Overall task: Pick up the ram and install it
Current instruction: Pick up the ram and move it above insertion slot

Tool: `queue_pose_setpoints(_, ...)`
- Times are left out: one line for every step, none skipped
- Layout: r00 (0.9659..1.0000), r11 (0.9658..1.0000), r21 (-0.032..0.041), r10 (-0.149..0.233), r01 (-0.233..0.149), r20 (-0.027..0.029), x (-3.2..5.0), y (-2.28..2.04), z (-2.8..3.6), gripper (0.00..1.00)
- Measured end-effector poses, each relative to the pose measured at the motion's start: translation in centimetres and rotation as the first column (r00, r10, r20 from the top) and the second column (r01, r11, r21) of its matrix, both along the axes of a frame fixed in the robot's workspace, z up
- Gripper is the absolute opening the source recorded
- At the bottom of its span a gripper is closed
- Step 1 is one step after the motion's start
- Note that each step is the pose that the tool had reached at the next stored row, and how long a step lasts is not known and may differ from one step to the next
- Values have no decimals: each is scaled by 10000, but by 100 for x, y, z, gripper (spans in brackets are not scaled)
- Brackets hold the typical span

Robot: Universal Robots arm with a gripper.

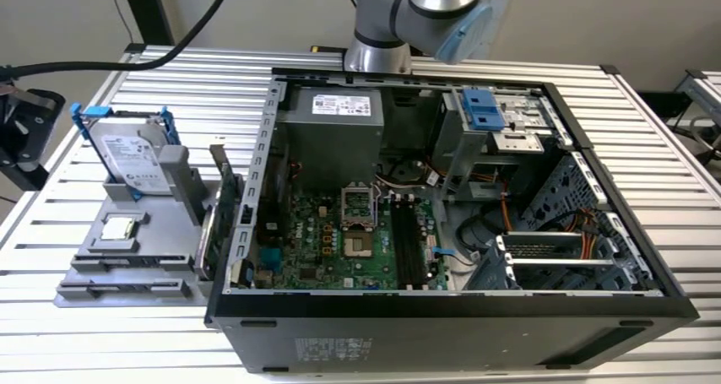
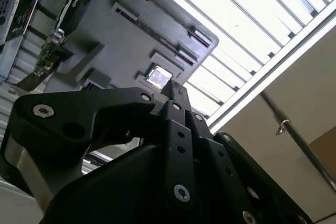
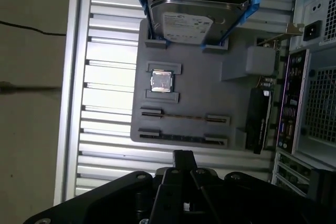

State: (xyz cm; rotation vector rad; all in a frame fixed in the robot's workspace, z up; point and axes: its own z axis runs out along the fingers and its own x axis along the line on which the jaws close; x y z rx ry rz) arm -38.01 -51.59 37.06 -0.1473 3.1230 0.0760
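The ram [image 3: 184, 139] is a long dark thin stick standing on edge between two end clips in the outermost slot of the grey holder [image 3: 210, 93]. A second thin strip [image 3: 184, 117] sits in the parallel slot beside it. My black gripper [image 3: 182, 156] hovers above the table just outside the holder's edge, well above the ram and not touching it. Its fingertips are pressed together with nothing between them, as the second wrist view also shows of the gripper [image 2: 176, 88]. In the exterior view the arm [image 1: 417, 13] rises out of the picture behind the open computer case [image 1: 451, 304], whose black motherboard slots [image 1: 408, 240] lie bare.
The holder [image 1: 158, 240] stands on the slatted table at the exterior view's left. It carries a silver hard drive in a blue frame [image 3: 197, 17], a square processor chip [image 3: 161, 81] and an upright expansion card [image 3: 258, 119]. The case's rear panel [image 3: 310, 93] is close beside it.
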Motion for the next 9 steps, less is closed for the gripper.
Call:
queue_pose_setpoints(10000, 10000, 0, 78, -78, 0, 0, 0, 0, 0)
queue_pose_setpoints(9999, 9999, 0, 158, -158, 0, 0, 0, 0, 0)
queue_pose_setpoints(9997, 9997, -1, 240, -240, 0, 0, 0, 1, 0)
queue_pose_setpoints(9995, 9995, -1, 320, -320, -1, 0, 0, 1, 0)
queue_pose_setpoints(9992, 9992, -1, 396, -396, 0, 0, 0, 1, 0)
queue_pose_setpoints(9989, 9989, -1, 468, -468, 0, 0, 0, 0, 0)
queue_pose_setpoints(9985, 9985, -1, 543, -543, 0, 0, 0, 0, 0)
queue_pose_setpoints(9981, 9981, 0, 620, -620, 0, 0, 0, 0, 0)
queue_pose_setpoints(9976, 9976, -1, 690, -690, 0, 0, 0, 0, 0)
